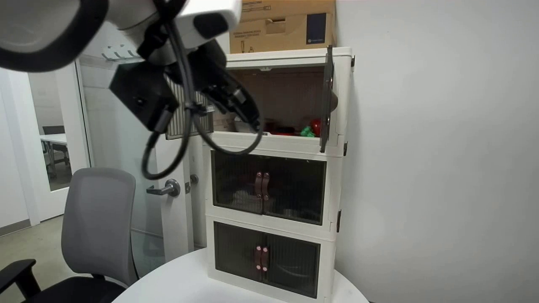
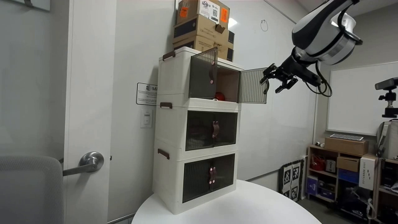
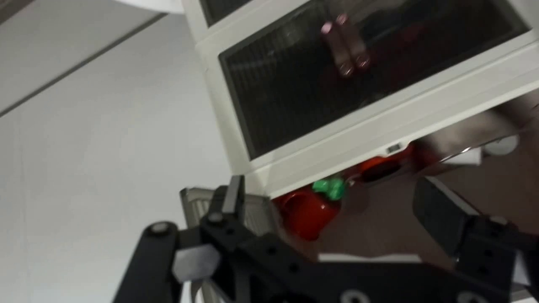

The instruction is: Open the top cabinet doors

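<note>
The top cabinet doors both stand swung outward from the uppermost compartment of a three-tier cream-white cabinet. The Robotiq gripper is out in front of that compartment, its fingers spread wide, with nothing seen held between them. In the wrist view the ribbed, smoked panel of the right-hand door shows behind one finger; in an exterior view the fingertips overlap the free edge of that same door, and whether they touch it cannot be told. In an exterior view the left-hand door is partly covered by the wrist and its looping black cable, while the right-hand door appears nearly edge-on, to the right of the fingers.

Inside the compartment, near the right-hand door, are a glossy red rounded item and a bright green item, overlapping in the wrist view. The middle-tier glass doors and the bottom-tier glass doors are closed. Cardboard boxes are stacked on the cabinet, which stands on a round white table. Farther out, a grey office chair stands near a metal door lever
</note>
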You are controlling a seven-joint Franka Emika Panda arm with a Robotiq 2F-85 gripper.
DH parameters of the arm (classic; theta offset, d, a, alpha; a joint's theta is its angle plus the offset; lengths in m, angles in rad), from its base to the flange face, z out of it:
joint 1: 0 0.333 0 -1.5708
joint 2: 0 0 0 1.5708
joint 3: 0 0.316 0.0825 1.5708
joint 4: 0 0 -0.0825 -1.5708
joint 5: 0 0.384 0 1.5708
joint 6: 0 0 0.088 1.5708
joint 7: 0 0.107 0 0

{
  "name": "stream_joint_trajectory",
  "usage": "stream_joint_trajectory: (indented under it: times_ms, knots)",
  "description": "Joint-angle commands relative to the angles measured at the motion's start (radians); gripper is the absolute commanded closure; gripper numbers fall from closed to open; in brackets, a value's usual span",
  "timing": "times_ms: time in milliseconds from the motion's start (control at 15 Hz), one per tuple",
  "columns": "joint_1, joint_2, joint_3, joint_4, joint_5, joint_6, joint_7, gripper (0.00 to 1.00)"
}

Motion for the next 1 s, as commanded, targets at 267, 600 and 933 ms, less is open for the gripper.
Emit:
stream_joint_trajectory:
  times_ms: [267, 600, 933]
  knots:
    - [0.132, -0.158, -0.021, 0.028, 0.003, -0.541, 0.056, 0.0]
    - [0.149, -0.16, -0.057, 0.158, -0.188, -0.949, 0.141, 0.0]
    - [0.143, -0.169, -0.054, 0.193, -0.238, -1.03, 0.124, 0.0]
